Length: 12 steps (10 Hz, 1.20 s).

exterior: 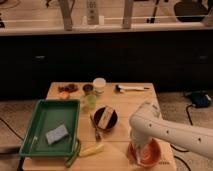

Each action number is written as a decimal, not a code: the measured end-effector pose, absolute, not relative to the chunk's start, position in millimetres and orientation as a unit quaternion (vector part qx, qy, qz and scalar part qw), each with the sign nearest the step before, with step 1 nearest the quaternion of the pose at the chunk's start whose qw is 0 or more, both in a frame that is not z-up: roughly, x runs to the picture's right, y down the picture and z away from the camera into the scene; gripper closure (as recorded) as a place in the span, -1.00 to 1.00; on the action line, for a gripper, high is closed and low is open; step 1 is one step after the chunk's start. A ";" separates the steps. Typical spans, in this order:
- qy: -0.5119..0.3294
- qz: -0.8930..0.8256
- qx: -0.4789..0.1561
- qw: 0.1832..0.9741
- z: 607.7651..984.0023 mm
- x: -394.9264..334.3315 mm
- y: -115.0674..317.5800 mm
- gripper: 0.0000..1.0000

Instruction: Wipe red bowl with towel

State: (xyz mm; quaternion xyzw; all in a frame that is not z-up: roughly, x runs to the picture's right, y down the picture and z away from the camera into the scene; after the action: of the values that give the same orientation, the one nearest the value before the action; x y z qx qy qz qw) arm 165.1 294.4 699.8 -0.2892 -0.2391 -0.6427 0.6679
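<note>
Gripper (136, 149) down inside the red bowl (152, 154), at the near right corner of the counter (135, 107).

White arm (165, 131) comes in from the right edge and bends straight down, so its end sits in the left half of the bowl. Whether it is clamped on anything I cannot tell, and the towel is not clear to me under it. At the near left corner sits a green tray (31, 134) with a grey sponge (56, 134) lying flat in it. A banana (92, 149) lies by the near edge, just off the tray's right side. Mid-counter stands a dark bowl (106, 120), with a utensil (96, 131) just to its left. Toward the far edge there is a white cup (99, 85) and a green cup (90, 101) in front of it, with a brush (131, 88) near the far right corner.
</note>
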 end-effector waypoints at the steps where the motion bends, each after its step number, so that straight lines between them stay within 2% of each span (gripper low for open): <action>1: -0.241 -0.650 -0.286 0.662 693.5 164.2 301.3 1.00; 7: -0.237 -0.635 -0.293 0.674 671.5 221.0 333.2 1.00; 12: -0.212 -0.601 -0.294 0.712 691.4 249.2 301.1 1.00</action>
State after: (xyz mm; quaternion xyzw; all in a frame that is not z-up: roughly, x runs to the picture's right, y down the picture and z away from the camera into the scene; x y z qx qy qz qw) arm 249.2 301.1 691.4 -0.2936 -0.2124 -0.6014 0.7120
